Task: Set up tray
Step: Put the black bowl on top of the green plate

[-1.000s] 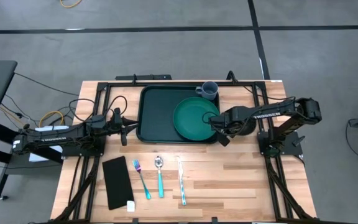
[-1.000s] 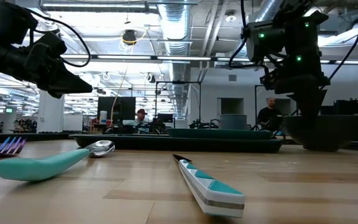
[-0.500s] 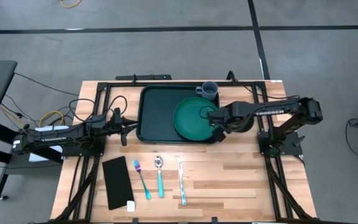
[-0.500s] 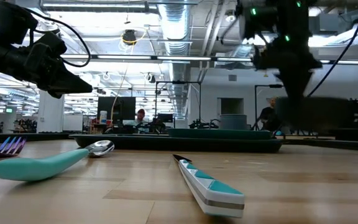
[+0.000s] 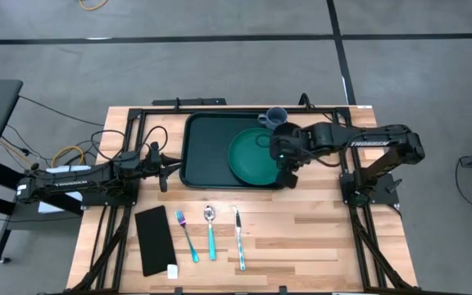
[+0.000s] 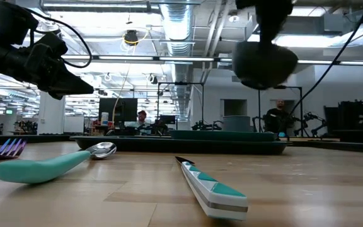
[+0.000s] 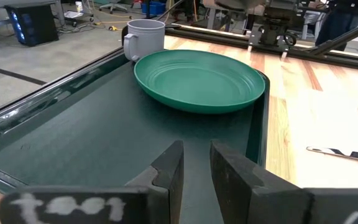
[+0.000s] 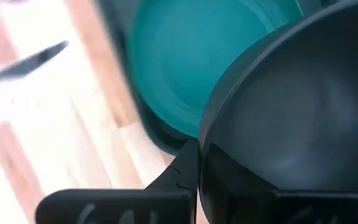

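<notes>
The right arm reaches over the tray (image 5: 215, 152), its right gripper (image 5: 286, 156) clamped on the rim of a dark bowl (image 8: 291, 118) held in the air above the round green plate's (image 5: 256, 156) right edge. The left arm lies low beside the tray's left rim, with the left gripper (image 7: 196, 163) slightly parted, holding nothing, its tips over the rim.

The tray sits at the table's (image 5: 318, 233) far middle, and its left half is bare. One grey mug (image 5: 276, 120) stands in its far right corner. In front of the tray lie one black rectangle (image 5: 153, 239), one fork (image 5: 187, 234), one spoon (image 5: 211, 232) and one knife (image 5: 240, 238), apart from each other, with open wood to their right.
</notes>
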